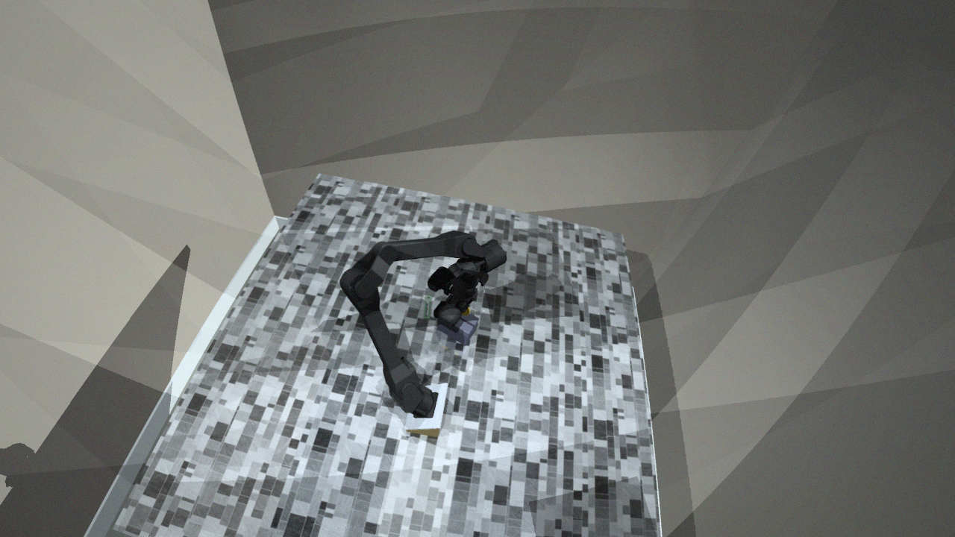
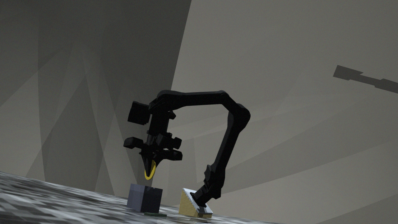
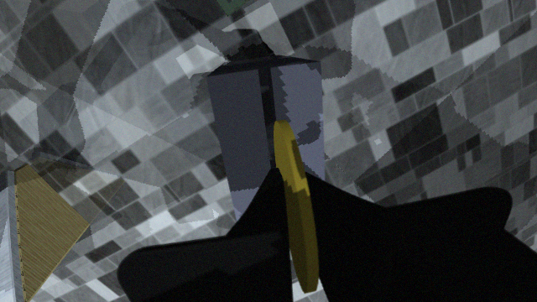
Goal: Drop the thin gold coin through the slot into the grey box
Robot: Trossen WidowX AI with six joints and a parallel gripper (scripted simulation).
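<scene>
With the pincer (image 2: 150, 170) pinching the coin (image 3: 295, 201) above the box (image 2: 144, 197), pickup is complete; aligning with the slot (image 3: 266, 101) at 12 o'clock and release remain.

— What do you have on your screens apart from the job itself?

— You have a table top (image 1: 547, 427) tiled in grey, black and white rectangles, with a pale rim (image 1: 200, 347) along its left edge in the top view.

— Anything standing on it?

— You see a tan wedge-shaped block (image 2: 185, 205) with a white top face. Behind it all, beige-grey walls (image 2: 278, 55) crossed by angular shadows.
</scene>
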